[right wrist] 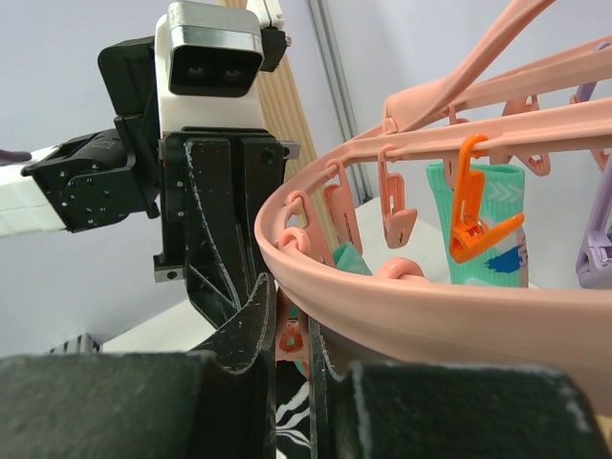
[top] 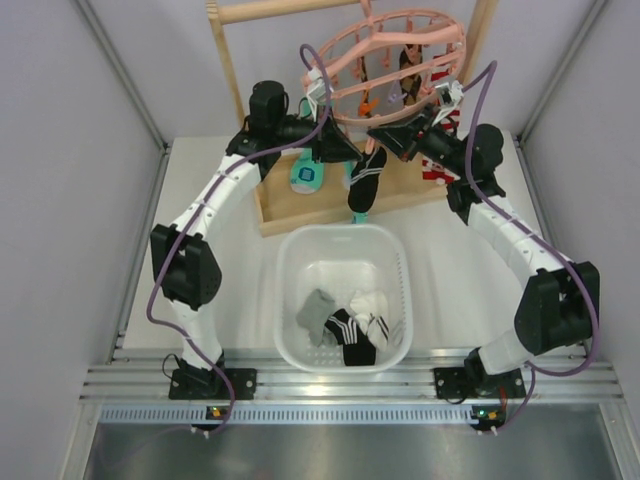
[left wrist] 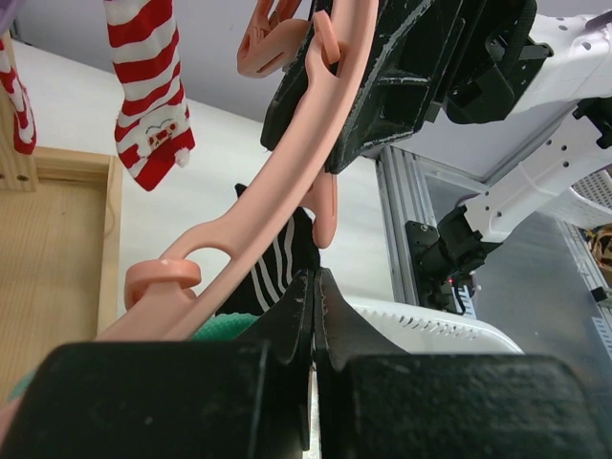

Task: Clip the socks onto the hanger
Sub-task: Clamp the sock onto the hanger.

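hanging below the round pink plastic hanger (right wrist: 430,316): black white-striped sock (top: 362,190). left claw (left wrist: 314,306) shut by its cuff; right claw (right wrist: 290,320) squeezes a pink clip peg (right wrist: 289,337). risk: peg may miss the fabric, sock drops into white plastic basket (top: 340,232).

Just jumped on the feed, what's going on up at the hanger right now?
Both arms are up at the pink hanger by the wooden rack. The right hand is closed on a clip, and the left hand, shut, sits at the top of a black striped sock dangling below the ring. I can't tell whether the clip has it yet. More socks wait in the white basket.
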Controlling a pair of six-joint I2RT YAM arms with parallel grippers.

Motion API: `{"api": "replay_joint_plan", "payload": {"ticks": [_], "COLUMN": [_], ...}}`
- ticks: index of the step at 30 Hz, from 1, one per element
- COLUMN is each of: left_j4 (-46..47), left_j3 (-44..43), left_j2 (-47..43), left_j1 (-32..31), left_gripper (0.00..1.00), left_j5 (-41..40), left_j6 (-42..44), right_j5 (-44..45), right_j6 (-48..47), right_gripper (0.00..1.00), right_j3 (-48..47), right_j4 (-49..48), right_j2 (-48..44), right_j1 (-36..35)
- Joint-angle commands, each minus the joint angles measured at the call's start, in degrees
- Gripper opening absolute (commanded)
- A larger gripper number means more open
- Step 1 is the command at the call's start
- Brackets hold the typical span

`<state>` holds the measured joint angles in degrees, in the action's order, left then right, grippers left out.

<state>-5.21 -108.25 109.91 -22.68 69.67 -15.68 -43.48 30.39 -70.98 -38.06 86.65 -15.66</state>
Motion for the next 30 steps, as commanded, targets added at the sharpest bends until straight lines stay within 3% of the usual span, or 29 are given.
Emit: {"api": "replay_joint_plan", "payload": {"ticks": [1,16,19,20,23,30], "left_j4": [6.3,12.4,12.5,12.4,12.4,12.3], "left_j3": [-2.2,-2.5,-2.3,-2.2,-2.2,-2.2], "left_j2": [0.5,1.8,1.7,1.7,1.7,1.9], "left_j1": [0.2,0.4,0.4,0.4,0.5,0.8], "left_gripper": [0.0,0.0,0.0,0.0,0.0,0.0], "left_j5": [1.1,1.9,2.0,1.9,2.0,1.1], "left_j6": [-2.9,-8.6,-8.6,-8.7,-8.7,-9.2], "right_j5": [-2.8,-4.2,-4.0,-4.0,-4.0,-3.4], "right_j6": [-1.3,-1.0,-0.7,-0.7,-0.4,0.3], "right_gripper": [0.0,0.0,0.14,0.28,0.44,0.64], "right_j3": [-2.6,-3.0,-3.4,-3.5,-3.7,-4.2], "right_j4": [-2.4,-2.2,-1.9,-1.8,-1.8,-1.3], "right_j2": [-0.2,0.1,0.3,0.4,0.4,0.1], "right_j1": [-0.2,-0.2,-0.2,-0.2,-0.2,0.3]}}
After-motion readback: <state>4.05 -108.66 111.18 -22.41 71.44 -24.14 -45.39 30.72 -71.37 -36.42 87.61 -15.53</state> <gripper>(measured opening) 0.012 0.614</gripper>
